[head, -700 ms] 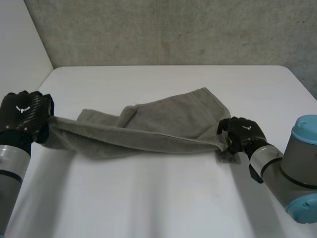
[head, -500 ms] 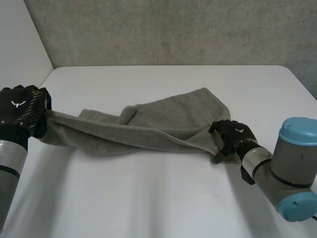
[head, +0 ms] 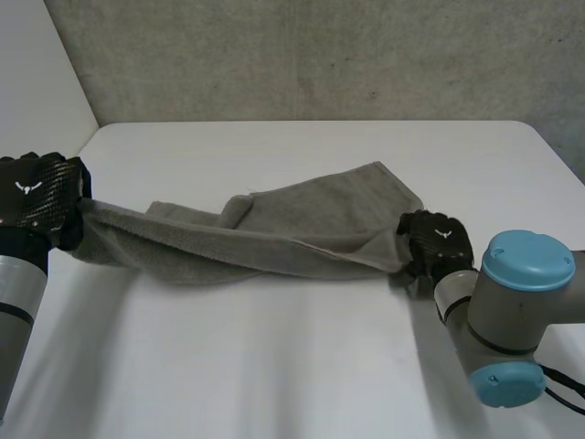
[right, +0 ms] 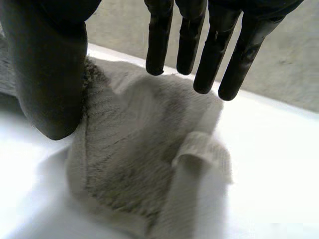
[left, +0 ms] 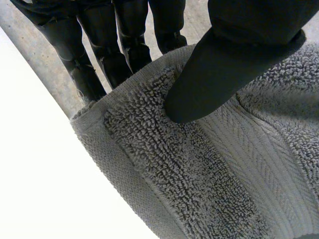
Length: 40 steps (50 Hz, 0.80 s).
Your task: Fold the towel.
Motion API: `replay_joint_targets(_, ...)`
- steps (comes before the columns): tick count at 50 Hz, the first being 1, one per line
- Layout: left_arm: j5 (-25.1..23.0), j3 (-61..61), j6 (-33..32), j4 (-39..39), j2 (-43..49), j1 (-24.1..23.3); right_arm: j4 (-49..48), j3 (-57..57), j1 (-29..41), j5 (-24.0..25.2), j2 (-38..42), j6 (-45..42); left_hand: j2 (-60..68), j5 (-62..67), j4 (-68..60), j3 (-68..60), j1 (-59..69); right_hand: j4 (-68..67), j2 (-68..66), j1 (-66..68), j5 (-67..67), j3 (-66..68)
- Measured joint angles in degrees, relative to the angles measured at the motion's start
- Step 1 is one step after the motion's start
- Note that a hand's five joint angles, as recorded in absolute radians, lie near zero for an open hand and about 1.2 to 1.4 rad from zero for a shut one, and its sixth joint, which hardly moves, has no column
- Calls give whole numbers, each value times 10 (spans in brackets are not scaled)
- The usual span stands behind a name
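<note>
Head view is showing the towel lying rumpled across the table, drawn out lengthwise between the two hands. The left hand is holding the towel's left end, apparently well off the surface, near the table's left edge. In the left wrist view its thumb is pressing the terry pile against the fingers behind the cloth, so it is pinching the towel close to a hemmed corner. The right hand is sitting at the towel's right end. In the right wrist view its fingers are hanging straight and clear above a crumpled corner that is resting on the table. Its thumb is only leaning against the side of the cloth, so this hand is released and not grasping.

Judging from this, the fold is barely getting under way. One end is being gripped and the towel is pulled long, but its far part is lying bunched and overlapping itself, with no clean crease anywhere. What is remaining looks like nearly everything: closing the right hand on its corner, carrying one edge over onto the other, and laying the cloth flat.
</note>
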State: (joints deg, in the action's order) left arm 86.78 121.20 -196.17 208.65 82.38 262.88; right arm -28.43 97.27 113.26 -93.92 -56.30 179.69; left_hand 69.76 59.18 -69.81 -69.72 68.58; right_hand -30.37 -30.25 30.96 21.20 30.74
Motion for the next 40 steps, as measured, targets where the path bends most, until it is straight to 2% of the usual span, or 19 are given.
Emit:
replay_joint_targets(7, 0, 1, 0, 0, -1, 6, -15, 0, -3, -22, -1, -38, 0, 0, 0, 0, 0, -36, -35, 33, 30, 35)
replay_joint_targets(19, 0, 2, 0, 0, -1, 26, -5, -9, -7, -25, -11, -63, 0, 0, 0, 0, 1, -58, -55, 56, 54, 56)
replay_joint_targets(23, -1, 4, 0, 0, -1, 31, 18, -19, -11, -18, -14, -72, 0, 0, 0, 0, 1, -180, -189, 181, 174, 184)
replay_joint_targets(26, -1, 7, 0, 0, -1, 33, 44, -29, -13, -4, -15, -80, 0, 0, 0, 0, 1, -384, -392, 390, 376, 381)
replay_joint_targets(28, -2, 10, 0, -1, 0, 33, 64, -34, -16, 13, -17, -87, 0, 0, 0, 0, 1, -461, -464, 459, 456, 457)
replay_joint_targets(35, -4, 24, 0, -2, -2, 33, 121, -37, -30, 79, -59, -134, 0, 0, 0, 0, 1, -466, -464, 459, 458, 460)
replay_joint_targets(40, -7, 39, -1, -5, -9, 34, 195, -31, -76, 126, -142, -255, 0, 0, 0, 0, 1, -466, -464, 459, 459, 460)
